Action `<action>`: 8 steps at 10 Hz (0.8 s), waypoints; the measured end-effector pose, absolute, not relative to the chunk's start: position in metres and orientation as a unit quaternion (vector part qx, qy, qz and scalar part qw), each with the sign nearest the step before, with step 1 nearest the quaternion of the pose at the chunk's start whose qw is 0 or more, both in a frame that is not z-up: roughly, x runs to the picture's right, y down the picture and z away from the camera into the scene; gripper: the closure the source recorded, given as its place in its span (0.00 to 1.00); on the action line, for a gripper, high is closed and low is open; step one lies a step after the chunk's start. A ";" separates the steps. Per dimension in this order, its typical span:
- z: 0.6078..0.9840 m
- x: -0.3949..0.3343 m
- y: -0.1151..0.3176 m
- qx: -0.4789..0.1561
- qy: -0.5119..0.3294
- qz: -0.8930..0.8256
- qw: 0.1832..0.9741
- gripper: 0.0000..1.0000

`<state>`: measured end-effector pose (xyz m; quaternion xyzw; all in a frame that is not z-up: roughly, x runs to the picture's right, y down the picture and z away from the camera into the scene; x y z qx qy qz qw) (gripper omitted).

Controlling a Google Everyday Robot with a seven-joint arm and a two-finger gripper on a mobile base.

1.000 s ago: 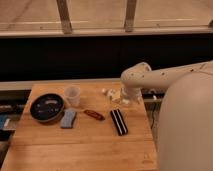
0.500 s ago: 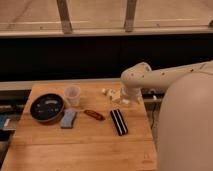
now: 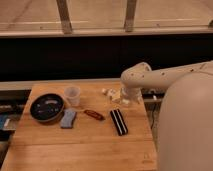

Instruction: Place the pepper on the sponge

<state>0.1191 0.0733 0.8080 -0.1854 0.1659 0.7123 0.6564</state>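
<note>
The pepper [image 3: 93,114], slim and dark red-brown, lies on the wooden table [image 3: 80,147] near its middle. Just to its left lies the light-blue sponge [image 3: 68,118], a small gap apart from it. My gripper [image 3: 114,95] hangs over the back right part of the table, right of and behind the pepper, at the end of the white arm [image 3: 165,77]. Nothing is visibly held in it.
A black round dish [image 3: 47,107] sits at the left, a clear plastic cup [image 3: 73,95] behind the sponge. A black block with white stripes [image 3: 118,121] lies right of the pepper. My white body [image 3: 185,125] fills the right side. A dark wall runs behind the table.
</note>
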 end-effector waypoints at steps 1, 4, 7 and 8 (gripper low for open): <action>0.807 0.118 0.073 -0.184 0.164 0.710 0.659 0.20; 0.810 0.087 0.069 -0.203 0.168 0.653 0.710 0.20; 0.825 0.039 0.073 -0.229 0.169 0.588 0.757 0.20; 0.828 0.026 0.075 -0.241 0.164 0.568 0.770 0.20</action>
